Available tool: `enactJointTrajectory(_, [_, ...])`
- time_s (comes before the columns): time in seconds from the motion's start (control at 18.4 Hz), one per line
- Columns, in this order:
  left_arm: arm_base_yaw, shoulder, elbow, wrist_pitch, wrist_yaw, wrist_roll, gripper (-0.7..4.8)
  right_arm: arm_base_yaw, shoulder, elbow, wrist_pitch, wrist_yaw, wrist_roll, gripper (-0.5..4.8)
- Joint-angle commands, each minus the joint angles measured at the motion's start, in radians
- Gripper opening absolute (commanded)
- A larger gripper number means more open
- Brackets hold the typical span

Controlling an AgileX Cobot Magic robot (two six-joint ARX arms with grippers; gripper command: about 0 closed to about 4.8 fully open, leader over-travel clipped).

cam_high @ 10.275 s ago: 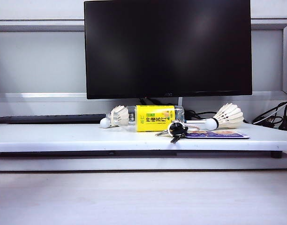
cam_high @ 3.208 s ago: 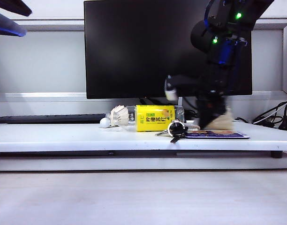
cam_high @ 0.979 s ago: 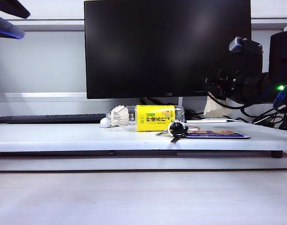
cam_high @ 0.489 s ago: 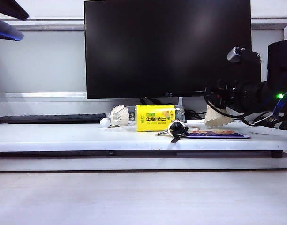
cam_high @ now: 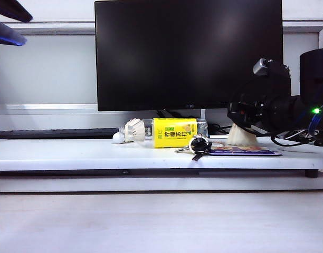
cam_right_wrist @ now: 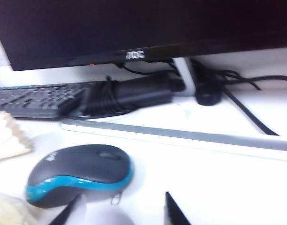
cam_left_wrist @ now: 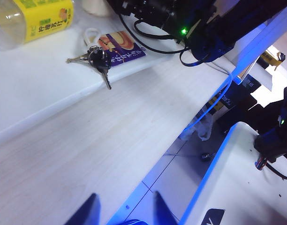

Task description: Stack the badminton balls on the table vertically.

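Low frontal exterior view; both wrist cameras obliquely over the table (cam_high: 98, 153).

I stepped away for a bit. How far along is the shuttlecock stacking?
Partway. Done: one shuttlecock stands skirt-down at the table's right end. In hand: the right tool, open, sits just over it. Left: the other shuttlecock lies on its side by the bottle, unstacked. The left tool waits open, off to the left.

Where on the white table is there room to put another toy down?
The table is bare on the exterior view's left, from its end up to the lying shuttlecock. It gets crowded from there: bottle, keys, then the right gripper over the upright shuttlecock.
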Motion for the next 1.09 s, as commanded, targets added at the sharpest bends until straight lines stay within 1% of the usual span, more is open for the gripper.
enactJointTrajectory(0.05, [0.001, 0.0, 0.005, 0.01, 0.002, 0.0, 1.58, 0.001, -0.003, 0.002, 0.064, -0.01, 0.0, 2.54])
enactJointTrajectory(0.16, [0.001, 0.0, 0.005, 0.027, -0.016, 0.002, 1.58, 0.0, -0.008, 0.003, 0.084, -0.014, 0.0, 3.04])
enactJointTrajectory(0.22, [0.001, 0.0, 0.005, 0.047, -0.052, 0.001, 1.58, 0.0, -0.014, 0.003, 0.084, -0.034, -0.001, 3.22])
enactJointTrajectory(0.27, [0.001, 0.0, 0.005, 0.071, -0.111, -0.002, 1.58, -0.001, -0.024, 0.003, 0.084, -0.056, -0.004, 3.24])
enactJointTrajectory(0.33, [0.001, 0.0, 0.005, 0.102, -0.187, -0.029, 1.58, -0.001, -0.038, 0.003, 0.084, -0.068, -0.004, 3.24])
enactJointTrajectory(0.38, [0.001, 0.001, 0.005, 0.138, -0.266, -0.076, 1.58, -0.001, -0.058, 0.003, 0.084, -0.083, -0.007, 3.24])
enactJointTrajectory(0.43, [0.001, 0.002, 0.005, 0.199, -0.377, -0.159, 1.58, -0.001, -0.097, 0.003, 0.084, -0.124, -0.03, 3.25])
enactJointTrajectory(0.49, [0.001, 0.002, 0.005, 0.237, -0.463, -0.222, 1.57, -0.001, -0.138, 0.003, 0.081, -0.201, -0.064, 3.25])
enactJointTrajectory(0.54, [0.001, 0.003, 0.005, 0.258, -0.52, -0.275, 1.57, -0.001, -0.177, 0.003, 0.053, -0.272, -0.083, 3.28])
enactJointTrajectory(0.6, [0.001, 0.016, 0.005, 0.286, -0.57, -0.323, 1.58, 0.007, -0.255, 0.004, -0.091, -0.294, -0.083, 3.28])
enactJointTrajectory(0.65, [0.001, 0.039, 0.005, 0.304, -0.579, -0.33, 1.58, 0.015, -0.314, 0.007, -0.235, -0.293, -0.087, 3.29])
enactJointTrajectory(0.71, [0.001, 0.067, 0.005, 0.321, -0.566, -0.329, 1.58, 0.028, -0.358, 0.016, -0.364, -0.298, -0.108, 3.29])
enactJointTrajectory(0.76, [0.001, 0.126, 0.005, 0.348, -0.483, -0.301, 1.62, 0.052, -0.436, 0.051, -0.637, -0.314, -0.22, 3.29])
enactJointTrajectory(0.82, [0.001, 0.174, 0.005, 0.375, -0.424, -0.281, 1.62, 0.069, -0.481, 0.096, -0.845, -0.315, -0.298, 3.28])
enactJointTrajectory(0.87, [0.001, 0.208, 0.005, 0.396, -0.397, -0.267, 1.62, 0.079, -0.509, 0.133, -0.986, -0.315, -0.335, 3.28])
enactJointTrajectory(0.92, [0.001, 0.271, 0.015, 0.437, -0.397, -0.235, 1.62, 0.089, -0.546, 0.196, -1.175, -0.32, -0.344, 3.28])
enactJointTrajectory(0.98, [0.001, 0.31, 0.04, 0.441, -0.4, -0.192, 1.63, 0.089, -0.569, 0.224, -1.247, -0.32, -0.344, 3.28])
enactJointTrajectory(1.03, [0.001, 0.346, 0.074, 0.433, -0.406, -0.151, 1.66, 0.089, -0.588, 0.235, -1.282, -0.321, -0.344, 3.28])
enactJointTrajectory(1.09, [0.001, 0.413, 0.146, 0.41, -0.407, -0.092, 2.2, 0.088, -0.632, 0.243, -1.33, -0.321, -0.344, 3.28])
